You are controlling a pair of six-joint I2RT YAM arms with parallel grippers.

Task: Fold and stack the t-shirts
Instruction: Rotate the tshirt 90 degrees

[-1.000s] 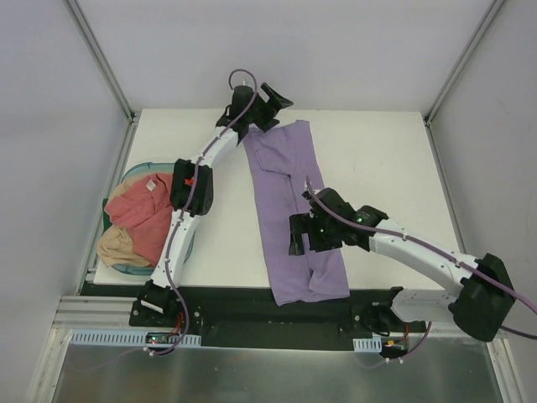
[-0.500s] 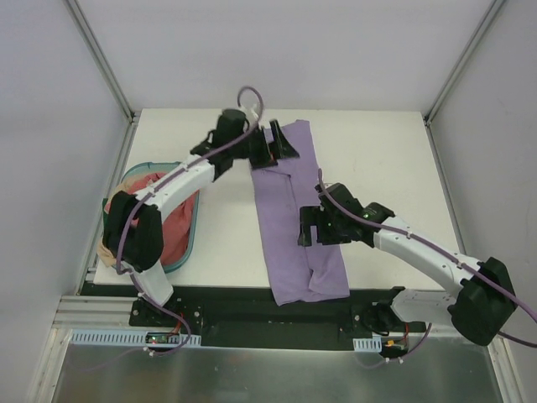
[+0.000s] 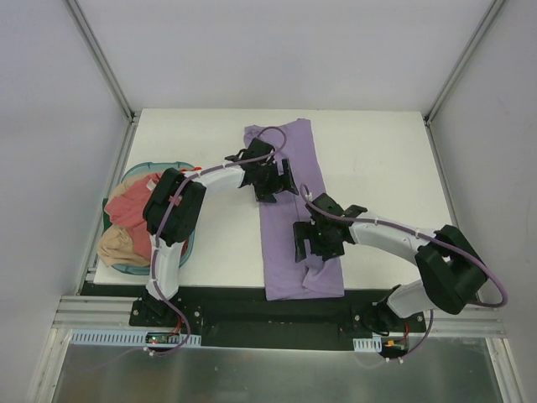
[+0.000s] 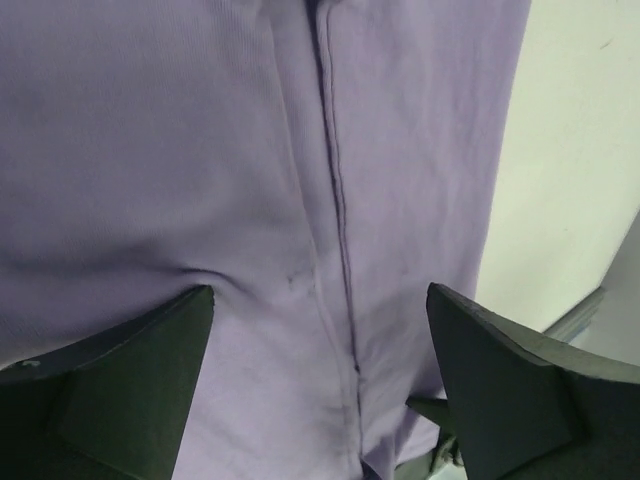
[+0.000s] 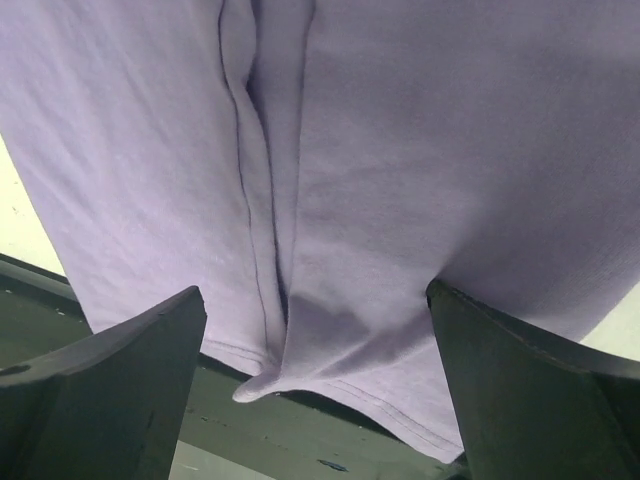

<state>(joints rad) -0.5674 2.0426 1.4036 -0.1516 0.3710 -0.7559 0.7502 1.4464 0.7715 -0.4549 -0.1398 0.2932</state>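
One teal basket (image 3: 127, 269) at the frame's left holds two of the three tees, the pink tee (image 3: 134, 210) above the tan tee (image 3: 116, 246). The third, the purple tee (image 3: 281, 252), lies as a long folded strip down the middle of the table (image 3: 377, 168). Two grippers hang over it, the left gripper (image 3: 275, 178) higher in the frame and the right gripper (image 3: 311, 247) lower, both with jaws spread wide.

Open tabletop (image 3: 382, 164) right of lavender t-shirt (image 3: 285, 269)
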